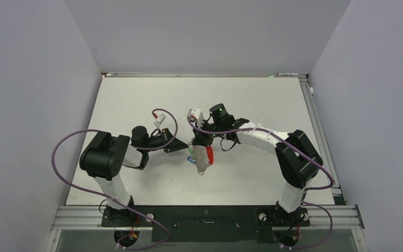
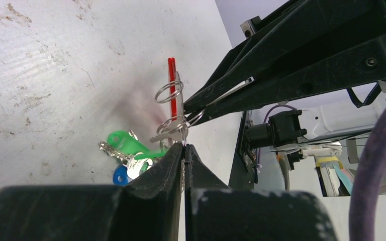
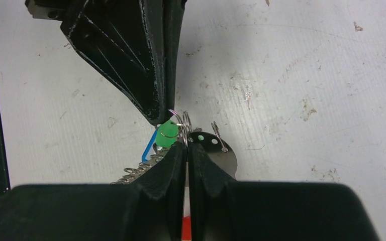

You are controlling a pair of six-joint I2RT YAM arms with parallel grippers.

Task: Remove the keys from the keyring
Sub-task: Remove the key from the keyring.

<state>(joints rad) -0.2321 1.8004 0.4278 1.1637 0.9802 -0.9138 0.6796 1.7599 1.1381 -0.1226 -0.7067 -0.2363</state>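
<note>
**Operator:** Report the position of the keyring.

**Inspector:** The keyring point(image 1: 208, 156) sits near the middle of the worktop point(image 1: 136, 100), slightly closer to the near edge than to the far edge. It lies between the tips of the two grippers. Its red strap point(image 2: 171, 83) points toward the near edge in the top view. Two wire split rings point(image 2: 169, 92) sit against the strap.

**Operator:** State of the left gripper.

**Inspector:** The left gripper point(image 1: 182, 147) reaches in from the left side. Its fingers point(image 2: 168, 165) are pressed together, with a thin metal part of the keyring pinched at their tips.

**Operator:** State of the right gripper.

**Inspector:** The right gripper point(image 1: 198, 140) reaches in from the right side. Its fingers point(image 3: 173, 160) are closed, and a wire loop of the keyring is clamped at the tips. The tips of the two grippers are just beside each other.

**Operator:** Position of the keys.

**Inspector:** The keys point(image 2: 113, 149) are bunched on the left-edge side of the strap, below the left gripper's tips and attached to the ring assembly. A green tag point(image 2: 125, 143) and a blue tag point(image 2: 120, 175) are visible, touching each other. Whether the bunch rests on the worktop cannot be determined.

**Operator:** Other parts.

**Inspector:** A round metal plate point(image 3: 216, 150) with small holes lies beside the right gripper's fingers.
</note>
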